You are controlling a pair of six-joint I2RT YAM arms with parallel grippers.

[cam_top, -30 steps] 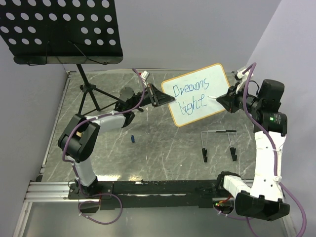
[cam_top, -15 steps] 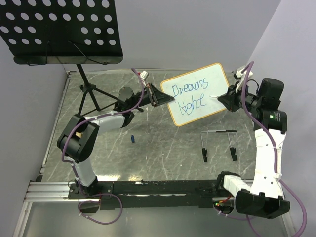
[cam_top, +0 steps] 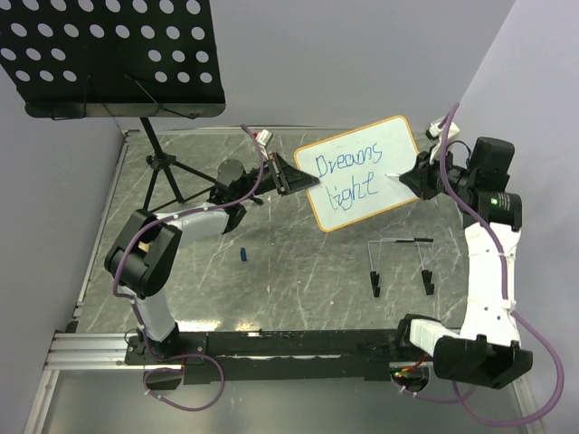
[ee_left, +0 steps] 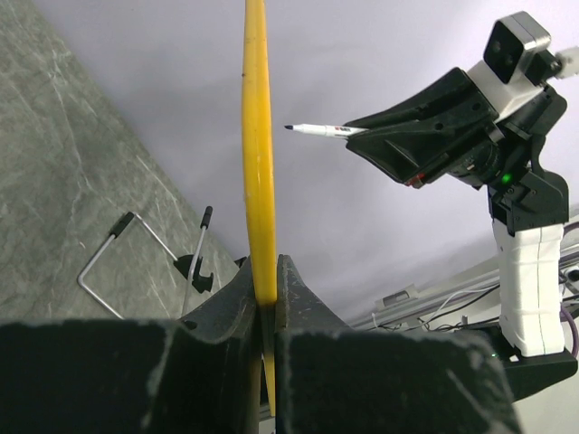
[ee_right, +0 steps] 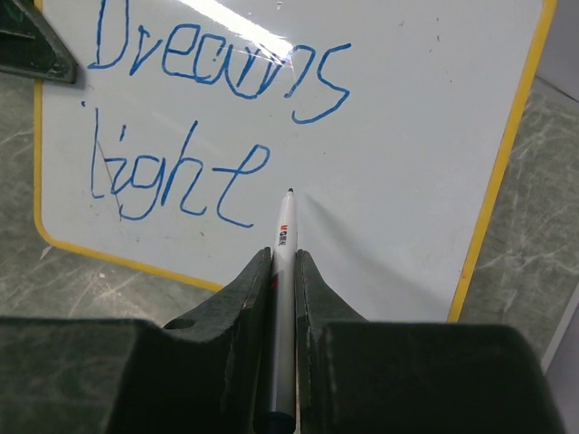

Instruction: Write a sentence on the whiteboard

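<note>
Left gripper (cam_top: 288,176) is clamped hard on the left edge of the whiteboard (cam_top: 393,149), holding it tilted up off the worktop (cam_top: 298,271). The sentence (cam_top: 351,167) reads "Dreams light" at this point. Over on the right, the right gripper (cam_top: 414,179) is squeezed around a marker (ee_right: 284,231), tip just off the surface beside "light". My worry: the board's only pinched at one edge, so pen pressure out on the far side could swing or slip it and wreck the next word.
</note>
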